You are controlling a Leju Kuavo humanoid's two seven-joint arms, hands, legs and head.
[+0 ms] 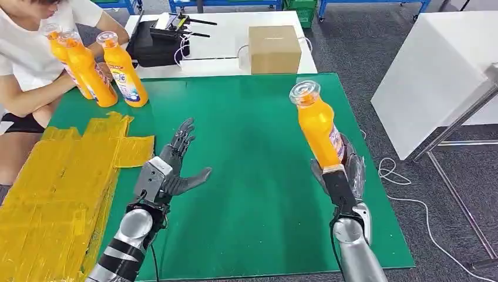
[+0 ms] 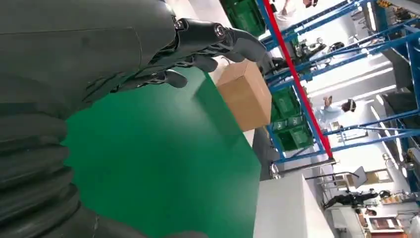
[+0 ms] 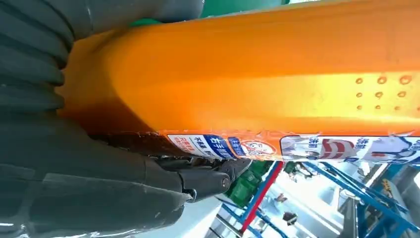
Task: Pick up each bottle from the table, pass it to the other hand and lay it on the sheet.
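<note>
Bottle number one, an orange bottle [image 1: 319,126] with a clear cap and a printed label, is being gripped around its lower body by the right hand [image 1: 342,170], which is holding it above the right part of the green mat [image 1: 258,176], tilted a little with its cap leaning toward the left. In the right wrist view the same bottle [image 3: 257,74] is lying across the palm, with the dark fingers [image 3: 208,178] wrapping under the label strip and the hand [image 3: 89,168] pressing against its base.

The left hand [image 1: 173,167] is hovering over the mat's left part with its fingers spread apart and the thumb sticking out to the side, holding nothing. In the left wrist view its dark fingers [image 2: 218,39] are stretching out above the green surface [image 2: 163,163], with the cardboard box [image 2: 245,94] lying beyond them.

Just left of that hand, the yellow sheet [image 1: 59,194] is covering the mat's left edge, wrinkled and patched. At the mat's far left corner three more orange bottles [image 1: 97,67] are standing upright close together, and a person in a white top [image 1: 23,53] is sitting behind them with arms resting at the table's edge. Behind the mat, a white table [image 1: 223,59] is carrying the cardboard box [image 1: 274,49] and a black device [image 1: 155,44] with cables.
</note>
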